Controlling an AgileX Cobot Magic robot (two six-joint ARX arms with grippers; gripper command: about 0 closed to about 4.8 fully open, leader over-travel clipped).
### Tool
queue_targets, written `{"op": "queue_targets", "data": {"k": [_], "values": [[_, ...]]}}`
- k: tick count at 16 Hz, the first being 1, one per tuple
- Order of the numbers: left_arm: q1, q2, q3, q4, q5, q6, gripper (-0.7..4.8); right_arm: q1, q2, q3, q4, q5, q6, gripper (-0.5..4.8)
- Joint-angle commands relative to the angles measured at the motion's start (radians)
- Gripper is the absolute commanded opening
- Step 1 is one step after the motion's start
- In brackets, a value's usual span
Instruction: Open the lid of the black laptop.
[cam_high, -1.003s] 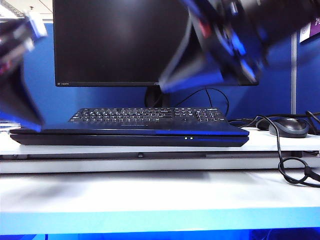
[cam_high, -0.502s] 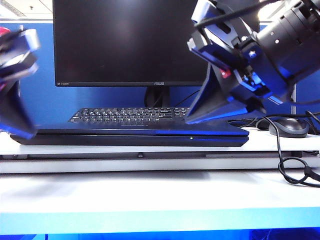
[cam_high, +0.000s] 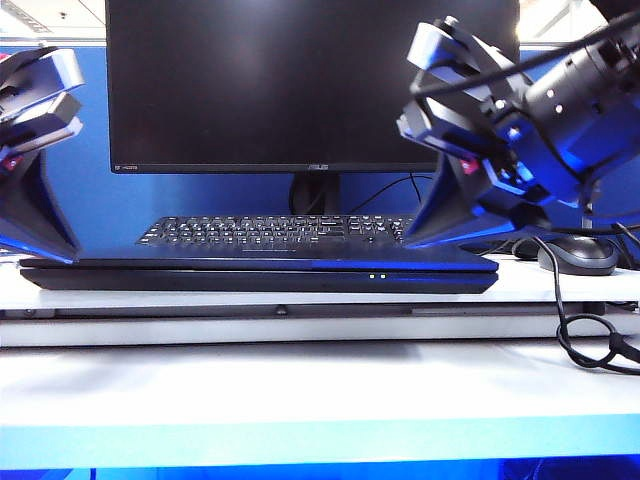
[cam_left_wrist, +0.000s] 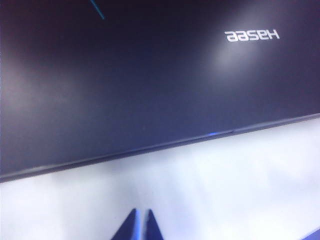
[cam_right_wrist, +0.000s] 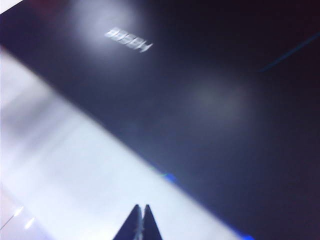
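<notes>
The laptop (cam_high: 258, 272) lay shut across the middle of the exterior frame on the white desk (cam_high: 300, 385), its lid (cam_high: 280, 259) flat and two green lights (cam_high: 377, 276) on its front edge. The left gripper (cam_high: 45, 250) stood at the left edge of the frame, its tip down at the lid's left end. The right gripper (cam_high: 425, 238) came in from the upper right, its tip at the lid's right part. In both wrist views the jaws were pressed together and held nothing: left (cam_left_wrist: 140, 225) and right (cam_right_wrist: 141, 222) alike sat over bare desk just short of the lid's edge. A monitor (cam_high: 310, 85), keyboard (cam_high: 280, 230) and mouse (cam_high: 577, 254) sat behind.
</notes>
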Motion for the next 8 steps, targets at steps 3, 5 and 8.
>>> {"op": "queue_targets", "data": {"k": [3, 5, 8], "values": [[0.002, -0.001, 0.002, 0.021, -0.003, 0.001, 0.25, -0.01, 0.067, 0.005, 0.058, -0.022, -0.004, -0.01], [0.002, -0.001, 0.002, 0.02, -0.003, 0.001, 0.25, -0.01, 0.086, 0.005, 0.083, -0.022, -0.004, -0.01], [0.001, -0.001, 0.002, 0.02, -0.003, 0.001, 0.25, -0.014, 0.093, 0.005, 0.102, -0.017, -0.004, -0.01]]}}
